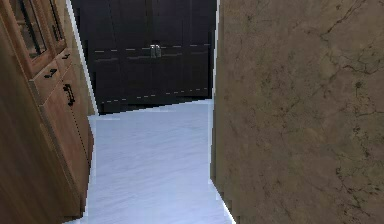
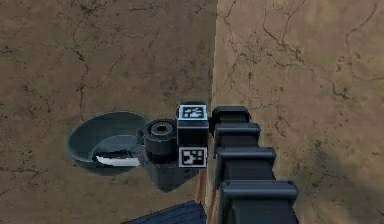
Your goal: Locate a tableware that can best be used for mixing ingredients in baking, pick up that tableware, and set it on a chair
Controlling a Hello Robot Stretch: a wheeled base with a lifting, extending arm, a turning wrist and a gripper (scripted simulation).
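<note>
- Dark square arm [image 2: 245,170]: rises in stepped segments from the bottom edge of the arm side view, just right of the middle.
- Brown mottled wall [image 1: 300,110]: takes the forward view's right half, from the top edge down to the floor. A like veined brown surface lies behind the arm in the arm side view, with an upright seam above the arm's far end.
- Pale floor [image 1: 150,160]: a narrow strip between the wall and the cabinet, leading to the doors.
- Dark double doors [image 1: 120,55]: stand at the far end of the floor strip, with two small pale handles [image 1: 153,50] side by side where the leaves meet.
- Wooden cabinet [image 1: 45,100]: along the forward view's left edge, glazed above, panelled below, with dark handles.
- Grey bowl [image 2: 100,135]: the task's tableware, round and upright, its hollow visible. It hangs at the pincer's far end, left of the arm, clear of any surface, with the brown wall behind.
- Pincer [image 2: 122,155]: dark body just left of the markers, reaching to the bowl's near rim. It holds the bowl; whether its fingers are spread or pressed together cannot be told.
- White square markers [image 2: 192,113]: two, one above the other, at the arm's far end.
</note>
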